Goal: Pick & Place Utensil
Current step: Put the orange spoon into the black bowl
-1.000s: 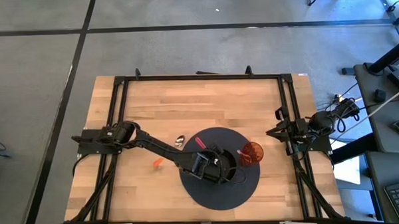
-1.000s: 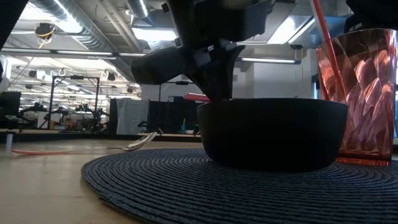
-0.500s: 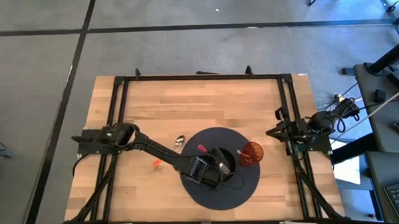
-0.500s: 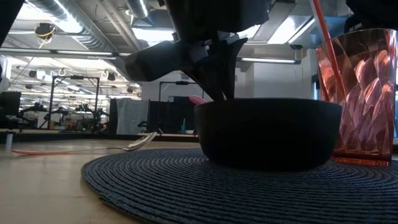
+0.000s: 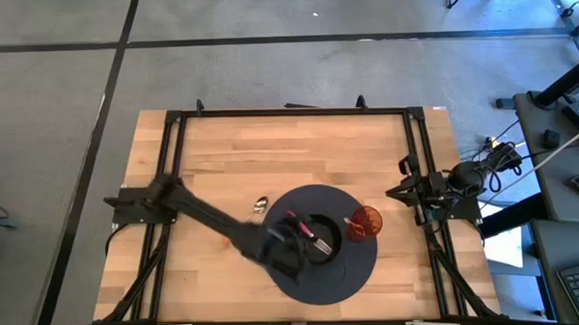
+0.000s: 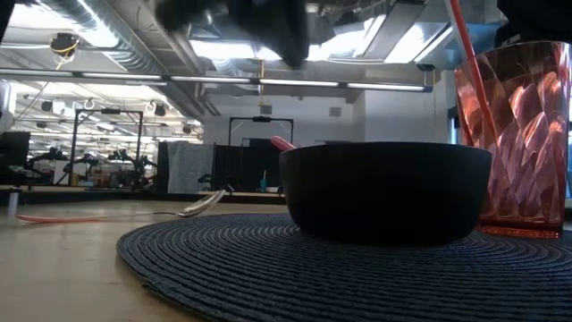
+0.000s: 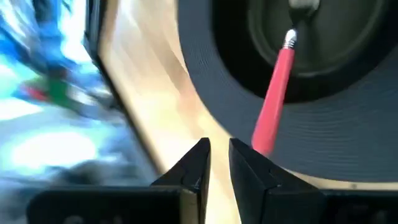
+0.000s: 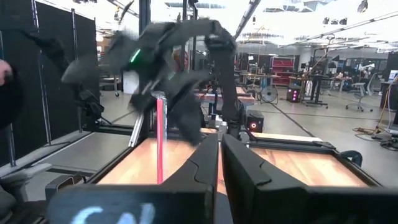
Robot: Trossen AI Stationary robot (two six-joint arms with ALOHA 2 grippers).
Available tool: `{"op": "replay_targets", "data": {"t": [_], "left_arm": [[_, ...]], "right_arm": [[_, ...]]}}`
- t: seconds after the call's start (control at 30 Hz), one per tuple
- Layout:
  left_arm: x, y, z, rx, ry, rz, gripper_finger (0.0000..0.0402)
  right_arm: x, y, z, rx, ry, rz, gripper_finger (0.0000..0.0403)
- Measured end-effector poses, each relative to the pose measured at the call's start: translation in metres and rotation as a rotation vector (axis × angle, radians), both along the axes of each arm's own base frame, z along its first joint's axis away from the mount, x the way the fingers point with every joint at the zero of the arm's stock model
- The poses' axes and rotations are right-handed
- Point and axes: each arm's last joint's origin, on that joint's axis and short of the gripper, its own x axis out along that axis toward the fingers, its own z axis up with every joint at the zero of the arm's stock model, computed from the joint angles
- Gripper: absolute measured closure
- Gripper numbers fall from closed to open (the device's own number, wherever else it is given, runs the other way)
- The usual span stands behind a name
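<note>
The left hand is above the left part of the round mat, just beside the bowl. In the left wrist view its two dark pointed fingers are almost together, with only a thin gap, and they hold nothing. The arm is motion-blurred in the high view.

The utensil has a smooth red handle and a metal head. Its head lies inside the dark round bowl and the handle leans over the rim, pointing outward above the mat. In the low view only the pink end of the handle shows over the bowl's edge.

The mat is dark, circular and woven in ribbed rings. On its right part stands a red faceted plastic cup with a red straw inside. Just beside the mat's upper left edge a metal spoon lies on the pale wooden counter, and its handle is orange.

The right hand waits at the counter's right edge, fingers together.
</note>
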Motion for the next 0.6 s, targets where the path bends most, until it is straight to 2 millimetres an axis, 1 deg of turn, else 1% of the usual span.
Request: {"op": "replay_targets", "data": {"t": [0.1, 0.17, 0.23, 0.3, 0.37, 0.43, 0.53, 0.6], "left_arm": [[-0.020, 0.028, 0.043, -0.271, -0.137, 0.169, 0.0369], [-0.036, 0.047, 0.062, -0.358, -0.234, 0.279, 0.0387], [-0.055, 0.065, 0.076, -0.406, -0.334, 0.384, 0.0397], [-0.075, 0.082, 0.082, -0.436, -0.411, 0.479, 0.0398], [-0.094, 0.096, 0.081, -0.470, -0.465, 0.569, 0.0399], [-0.113, 0.108, 0.072, -0.546, -0.473, 0.651, 0.0400], [-0.137, 0.121, 0.047, -0.683, -0.457, 0.739, 0.0400], [-0.149, 0.127, 0.028, -0.746, -0.497, 0.763, 0.0399]], "right_arm": [[0.000, 0.000, 0.000, 0.004, 0.001, 0.001, 0.0379], [0.000, 0.000, 0.000, 0.004, 0.001, 0.001, 0.0379], [0.000, 0.000, 0.000, 0.005, 0.001, 0.001, 0.0379], [0.000, 0.000, 0.000, 0.005, 0.001, 0.001, 0.0379], [0.000, 0.000, 0.000, 0.005, 0.000, 0.001, 0.0379], [0.000, 0.000, 0.000, 0.005, 0.001, 0.001, 0.0379], [0.000, 0.000, 0.000, 0.005, 0.000, 0.001, 0.0379], [0.000, 0.000, 0.000, 0.005, 0.000, 0.001, 0.0379]]}}
